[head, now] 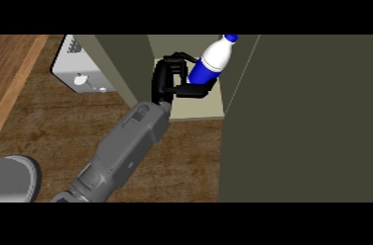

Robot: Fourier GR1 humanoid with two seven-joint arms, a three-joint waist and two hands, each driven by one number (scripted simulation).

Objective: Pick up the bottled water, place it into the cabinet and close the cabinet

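One robot hand in view: the robot hand (pixel 173 77) is coming in from the lower left on a grey forearm; I cannot tell for sure which arm it is, though it is probably the left one. No other hand is showing.
Hand state: its black fingers are curling round the bottled water (pixel 209 61) and are clamping on the blue lower part.
Bottle position: it is hanging just inside the open cabinet (pixel 197 103), above the pale shelf floor, and seems not to be resting on it yet.
Long axis: the bottle is tilting, with the blue cap up and to the right and the base down toward the hand.
Key relation: the bottle is lying to the right of the palm, between the hand and the dark cabinet door (pixel 299 120).
Next move, my judgement: lowering and straightening it onto the shelf, then releasing.
Other things: a white appliance (pixel 76 66) is standing on the wooden surface (pixel 73 130) to the left of the cabinet.
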